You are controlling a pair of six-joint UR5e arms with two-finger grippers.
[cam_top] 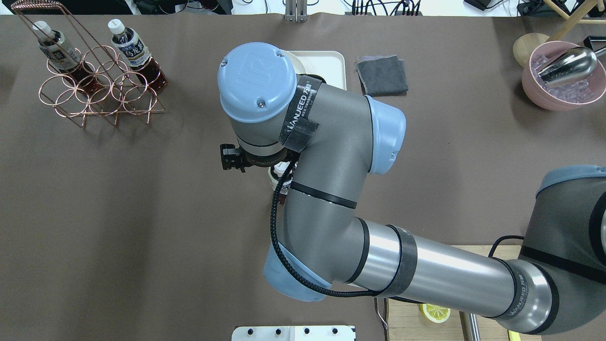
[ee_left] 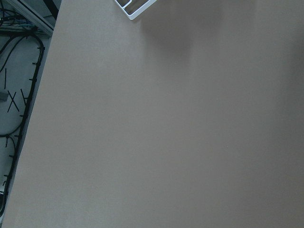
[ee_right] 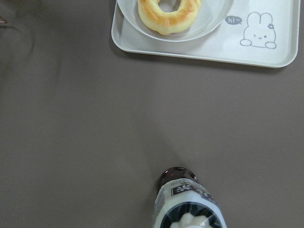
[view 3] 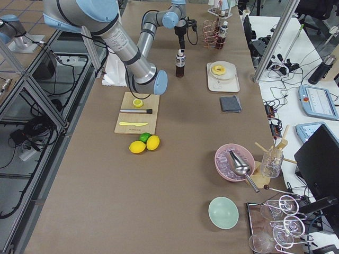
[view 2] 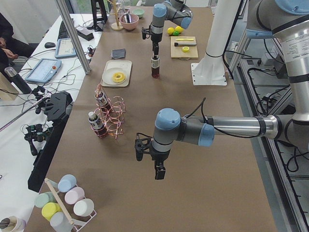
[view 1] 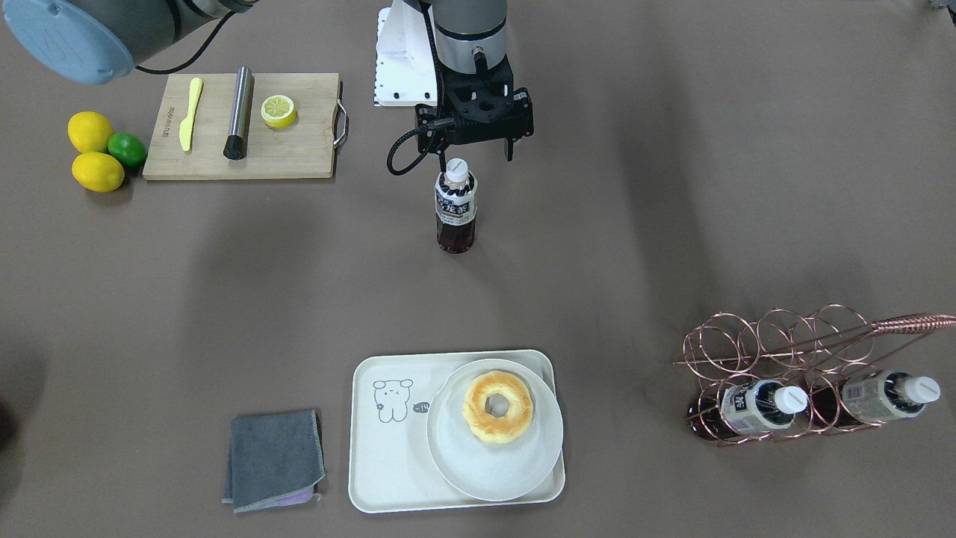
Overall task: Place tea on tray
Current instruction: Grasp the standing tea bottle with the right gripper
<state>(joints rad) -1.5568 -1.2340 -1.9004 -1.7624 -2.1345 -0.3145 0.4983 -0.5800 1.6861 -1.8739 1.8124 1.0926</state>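
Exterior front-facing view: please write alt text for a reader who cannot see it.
A tea bottle stands upright mid-table, the right gripper open over its cap. Nearer the camera a cream tray holds a plate with a doughnut; two more bottles stand in a wire rack at right.

Grey arms [cam_top: 331,142], blue caps [cam_top: 258,80], black cable [cam_top: 273,227]

You're looking at almost nothing but bare brown tabletop [ee_left: 166,142], top to bottom. At the top edge, a bit left of centre, a white rimmed corner [ee_left: 135,8] pokes into the pic; can't tell what it belongs to. A soft shadow [ee_left: 185,33] lies just right of and below it. Table edge runs diagonally down the left side, w/ black cables [ee_left: 21,95] on grey floor [ee_left: 12,61] beyond.
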